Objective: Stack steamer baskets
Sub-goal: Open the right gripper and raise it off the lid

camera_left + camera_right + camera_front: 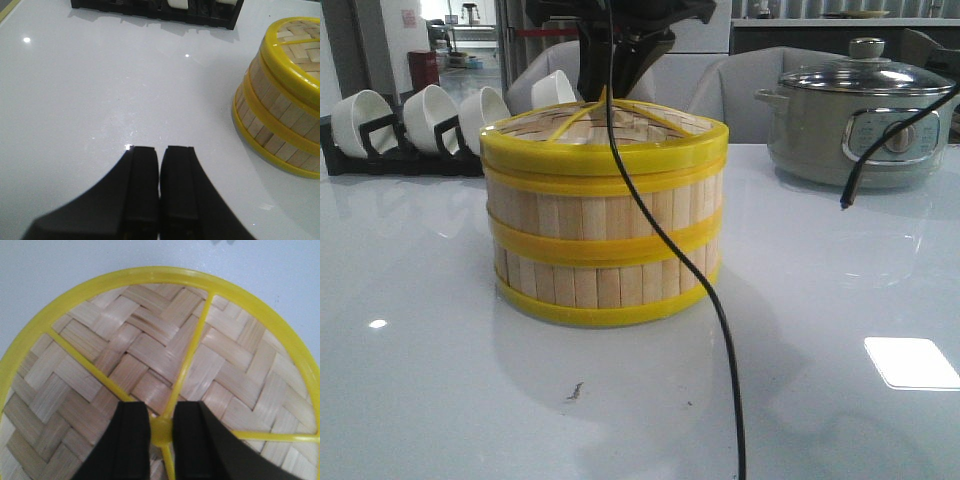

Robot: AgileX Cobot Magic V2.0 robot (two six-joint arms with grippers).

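The 2 round bamboo-slat steamer baskets (605, 235) with yellow rims already stand stacked mid-table, the woven yellow-rimmed lid (160, 370) on top. My right pincer (161, 432) sits narrow astride its yellow centre knob (161, 431); next I judge release and lift. My left pincer (160, 187), closed, rests well aside.

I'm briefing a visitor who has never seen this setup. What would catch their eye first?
First, the stack of two round bamboo-slat steamer baskets with bright yellow rims at the middle of the glossy white table, topped by a woven yellow-rimmed lid. The right hand straddles the lid's yellow centre knob. Behind stand a grey lidded electric pot to the right and a black rack of white cups to the left.
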